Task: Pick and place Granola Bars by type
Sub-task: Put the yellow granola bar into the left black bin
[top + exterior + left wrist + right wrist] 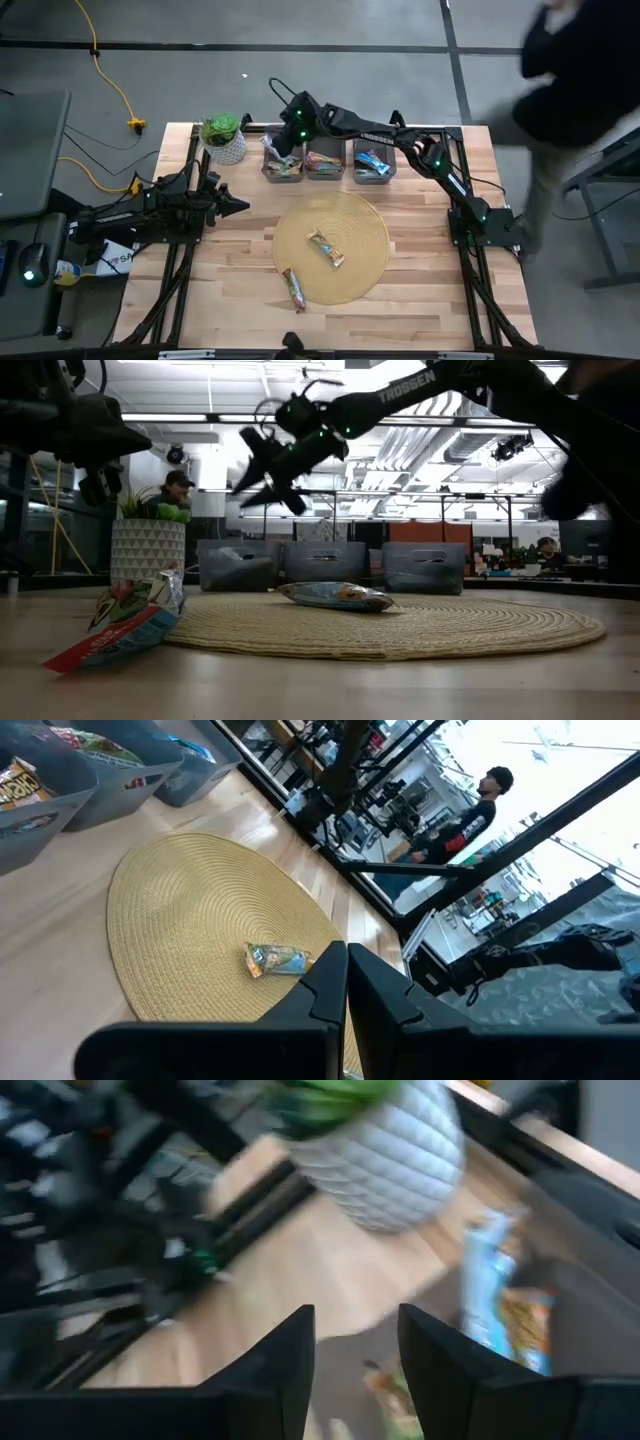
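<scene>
One granola bar (325, 248) in a multicoloured wrapper lies flat on the round woven mat (360, 215). A second bar (293, 290), with a red end, lies at the mat's near left edge. More bars (490, 1280) lie in the three grey bins (325, 163) at the far edge. My right gripper (278, 143) hangs open above the leftmost bin (282, 167), with nothing between its fingers (290, 1370). My left gripper (235, 205) waits shut at the table's left side, clear of everything.
A white potted plant (225, 140) stands left of the bins, close to my right gripper. A person (580, 70) stands beyond the table's far right corner. Bare wood lies around the mat, to its near side and its right.
</scene>
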You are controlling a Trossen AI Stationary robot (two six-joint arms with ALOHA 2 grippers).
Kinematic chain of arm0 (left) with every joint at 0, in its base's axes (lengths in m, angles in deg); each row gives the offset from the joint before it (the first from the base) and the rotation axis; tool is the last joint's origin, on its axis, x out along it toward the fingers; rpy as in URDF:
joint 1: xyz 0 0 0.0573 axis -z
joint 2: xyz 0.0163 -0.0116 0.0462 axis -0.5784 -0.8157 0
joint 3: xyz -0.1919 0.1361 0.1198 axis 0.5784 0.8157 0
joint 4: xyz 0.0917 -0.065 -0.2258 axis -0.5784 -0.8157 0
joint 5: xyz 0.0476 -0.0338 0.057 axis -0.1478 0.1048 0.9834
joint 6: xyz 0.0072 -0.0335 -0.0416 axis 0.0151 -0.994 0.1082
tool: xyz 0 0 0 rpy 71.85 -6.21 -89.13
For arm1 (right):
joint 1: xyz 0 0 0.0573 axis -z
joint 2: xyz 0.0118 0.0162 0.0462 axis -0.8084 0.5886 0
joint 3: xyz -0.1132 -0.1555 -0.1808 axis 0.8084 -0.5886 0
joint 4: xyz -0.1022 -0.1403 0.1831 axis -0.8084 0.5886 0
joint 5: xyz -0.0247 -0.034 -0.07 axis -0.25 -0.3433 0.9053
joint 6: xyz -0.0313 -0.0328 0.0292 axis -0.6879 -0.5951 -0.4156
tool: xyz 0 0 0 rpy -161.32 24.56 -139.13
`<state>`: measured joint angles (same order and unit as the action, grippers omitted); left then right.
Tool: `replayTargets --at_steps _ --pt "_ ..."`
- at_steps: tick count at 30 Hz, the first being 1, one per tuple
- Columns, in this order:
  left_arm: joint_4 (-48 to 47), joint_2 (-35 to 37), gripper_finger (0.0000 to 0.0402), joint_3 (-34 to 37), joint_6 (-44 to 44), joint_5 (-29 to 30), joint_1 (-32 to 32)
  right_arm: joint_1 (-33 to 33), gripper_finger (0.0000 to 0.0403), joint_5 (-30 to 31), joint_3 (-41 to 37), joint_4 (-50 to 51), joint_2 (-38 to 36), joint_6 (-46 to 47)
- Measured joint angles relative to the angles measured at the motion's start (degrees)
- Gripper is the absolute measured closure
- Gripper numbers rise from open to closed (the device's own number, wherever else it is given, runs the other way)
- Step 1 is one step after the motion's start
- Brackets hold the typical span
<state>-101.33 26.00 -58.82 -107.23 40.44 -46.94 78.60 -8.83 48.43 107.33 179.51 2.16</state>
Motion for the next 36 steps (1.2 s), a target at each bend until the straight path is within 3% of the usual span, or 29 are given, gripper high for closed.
replayTargets --at_steps 9,18,26,36 --pt "-0.3 0.0 0.0392 0.0 0.0 -0.2 0.0 -2.0 0.0274 -0.3 0.3 0.3 -9.4 -10.5" --pt "-0.3 0.0 0.0392 0.0 0.0 -0.2 0.0 -7.8 0.0273 4.3 0.3 18.4 -22.9 -17.4" --pt "-0.3 0.0 0.0392 0.0 0.0 -0.1 0.0 -18.0 0.0273 16.6 0.3 34.4 -30.3 -13.7" --pt "-0.3 0.0 0.0392 0.0 0.0 -0.1 0.0 -30.8 0.0274 24.9 -2.1 40.7 -30.5 -1.7"
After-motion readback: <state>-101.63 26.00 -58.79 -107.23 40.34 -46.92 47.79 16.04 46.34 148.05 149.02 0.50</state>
